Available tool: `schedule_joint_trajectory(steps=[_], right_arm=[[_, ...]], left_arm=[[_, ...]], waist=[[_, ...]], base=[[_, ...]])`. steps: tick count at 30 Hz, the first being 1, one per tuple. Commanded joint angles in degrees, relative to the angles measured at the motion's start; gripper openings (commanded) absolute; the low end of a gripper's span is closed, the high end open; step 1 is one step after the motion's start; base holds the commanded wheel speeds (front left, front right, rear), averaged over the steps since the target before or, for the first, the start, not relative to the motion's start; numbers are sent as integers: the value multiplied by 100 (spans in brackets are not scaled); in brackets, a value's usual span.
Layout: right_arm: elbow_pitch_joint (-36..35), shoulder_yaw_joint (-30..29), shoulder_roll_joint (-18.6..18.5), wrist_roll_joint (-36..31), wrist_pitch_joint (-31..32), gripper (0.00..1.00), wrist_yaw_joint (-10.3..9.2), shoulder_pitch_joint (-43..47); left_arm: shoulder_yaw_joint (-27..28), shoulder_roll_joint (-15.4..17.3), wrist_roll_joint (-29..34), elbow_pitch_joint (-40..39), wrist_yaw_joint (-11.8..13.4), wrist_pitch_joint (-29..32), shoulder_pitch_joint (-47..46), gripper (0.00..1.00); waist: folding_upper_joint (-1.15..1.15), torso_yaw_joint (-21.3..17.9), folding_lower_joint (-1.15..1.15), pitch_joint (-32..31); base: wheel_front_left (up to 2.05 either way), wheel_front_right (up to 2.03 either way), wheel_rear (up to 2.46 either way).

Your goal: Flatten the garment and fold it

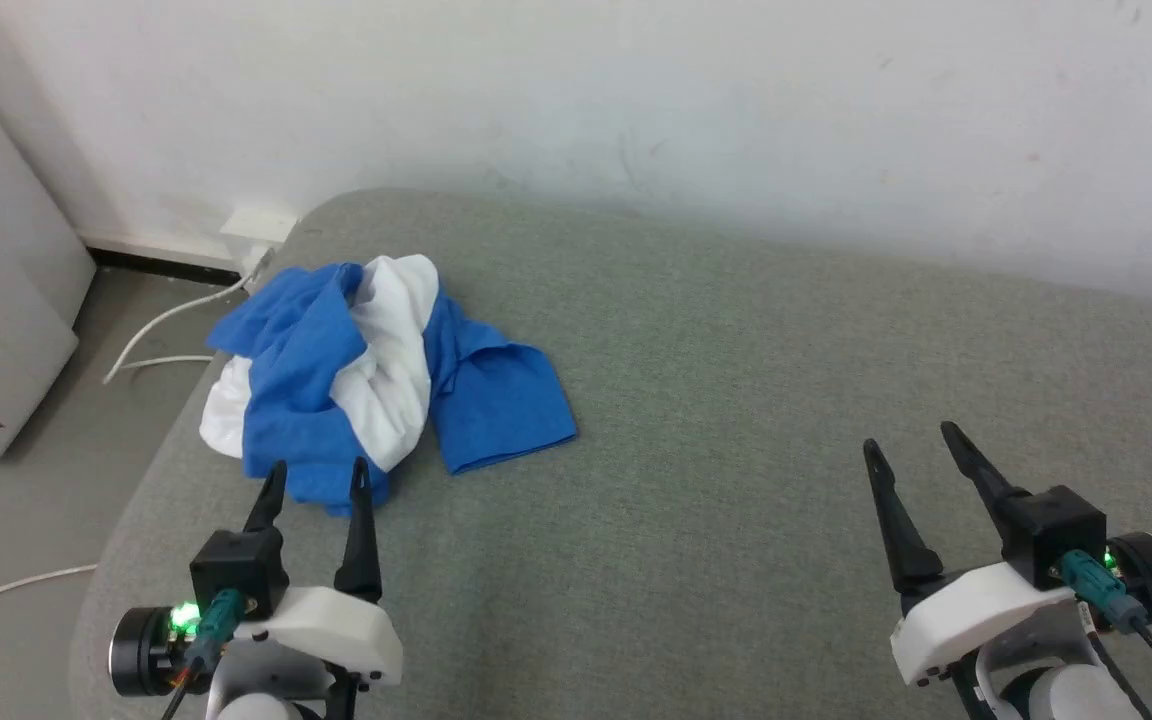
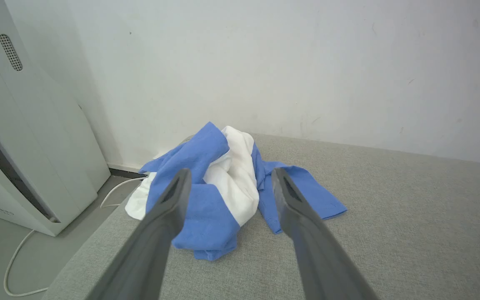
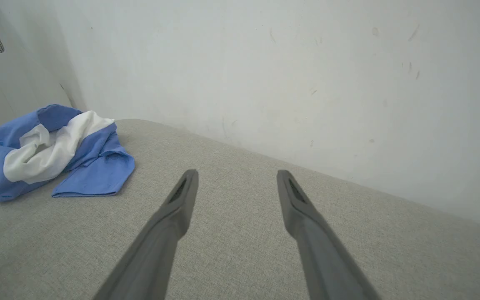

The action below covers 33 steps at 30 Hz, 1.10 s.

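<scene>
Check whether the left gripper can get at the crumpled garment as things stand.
Probably yes. The left gripper is open and points straight at the garment, whose near edge lies close ahead of it on the grey surface. Nothing stands between them.

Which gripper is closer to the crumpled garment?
The left gripper, open and pointing at the garment close ahead; the right gripper sits open far aside over the grey cushion.
</scene>
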Motion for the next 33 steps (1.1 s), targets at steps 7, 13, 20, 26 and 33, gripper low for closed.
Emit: schedule_joint_trajectory(steps=[7,13,20,26,33], right_arm=[[50,45,10,42,-117,100,-7,-113],[75,60,11,60,-158,100,-7,-130],[114,112,12,76,-194,100,-8,-165],[149,158,13,86,-223,100,-8,-192],[177,203,14,105,-267,100,-9,-221]], left_arm=[[-44,82,-146,96,145,-128,-105,100],[-55,115,-210,113,211,-174,-97,100],[-114,163,-303,146,253,-235,-89,100],[-154,199,-379,193,317,-302,-85,100],[-190,243,-466,243,414,-371,-89,100]], waist=[[0,250,0,-28],[0,376,0,-34],[0,536,0,-28],[0,678,0,-18],[0,869,0,-22]], base=[[0,0,0],[0,0,0],[0,0,0],[0,0,0],[0,0,0]])
